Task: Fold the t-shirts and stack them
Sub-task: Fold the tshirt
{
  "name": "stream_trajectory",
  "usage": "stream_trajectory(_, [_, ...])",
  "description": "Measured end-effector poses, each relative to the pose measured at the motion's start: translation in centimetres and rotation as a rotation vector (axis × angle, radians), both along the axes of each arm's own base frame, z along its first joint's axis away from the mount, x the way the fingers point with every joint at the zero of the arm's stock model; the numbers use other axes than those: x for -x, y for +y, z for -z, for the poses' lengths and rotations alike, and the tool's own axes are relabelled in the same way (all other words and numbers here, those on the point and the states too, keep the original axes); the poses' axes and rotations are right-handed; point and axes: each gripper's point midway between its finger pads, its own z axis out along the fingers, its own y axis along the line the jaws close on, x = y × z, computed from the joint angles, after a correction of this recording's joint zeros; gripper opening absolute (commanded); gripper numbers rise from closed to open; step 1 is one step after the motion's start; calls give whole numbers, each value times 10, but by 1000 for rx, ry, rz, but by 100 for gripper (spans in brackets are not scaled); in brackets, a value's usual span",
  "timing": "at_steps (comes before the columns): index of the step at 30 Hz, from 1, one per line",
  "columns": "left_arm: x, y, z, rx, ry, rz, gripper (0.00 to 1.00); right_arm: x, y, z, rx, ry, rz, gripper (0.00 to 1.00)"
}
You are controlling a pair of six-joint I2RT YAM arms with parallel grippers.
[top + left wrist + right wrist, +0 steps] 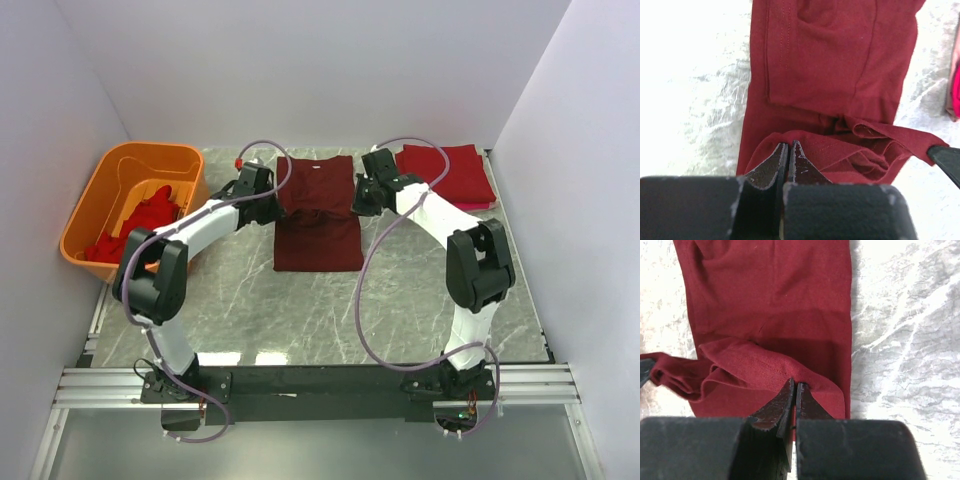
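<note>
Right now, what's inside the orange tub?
Crumpled red t-shirts lie in the orange tub. How many there are, and whatever is under them, I cannot see, because the pile covers it.

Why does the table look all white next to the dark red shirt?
Left wrist view: glare washes the table out to plain white beside the maroon t-shirt; right wrist view: the marble veins show clearly; top view: two bright light spots sit near the front edge.
</note>
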Motion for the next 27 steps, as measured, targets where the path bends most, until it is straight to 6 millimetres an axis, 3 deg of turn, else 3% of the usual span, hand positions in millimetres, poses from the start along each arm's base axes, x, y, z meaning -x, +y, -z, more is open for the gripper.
stream_trajectory(5, [-5,0,15,-16,29,2,1,-10,2,6,-9,17,-2,0])
stream_trajectory(10, [-13,1,27,-27,50,-4,10,-18,2,24,-10,56,3,3])
stream_trajectory(11, [-16,2,28,-28,52,-6,20,-21,2,27,-9,61,7,11])
stream_trajectory(12, [-19,2,30,-31,53,-5,27,-24,1,32,-9,69,13,31])
stream_trajectory(13, [-21,2,32,-32,55,-7,39,-27,1,36,-9,76,21,40])
stream_trajectory(14, [-22,3,33,-35,55,-6,66,-30,-1,40,-7,82,27,46])
stream_trajectory(17, [-23,5,33,-37,54,-6,99,-37,-2,43,-4,87,29,66])
stream_trajectory(19, [-25,6,31,-35,48,-9,99,-40,-2,38,-5,79,27,72])
stream_trajectory(23, [-21,8,21,-28,28,-11,100,-43,-2,24,-22,32,27,74])
stream_trajectory(27, [-2,13,8,-8,13,-11,99,-19,-9,18,-32,29,22,74])
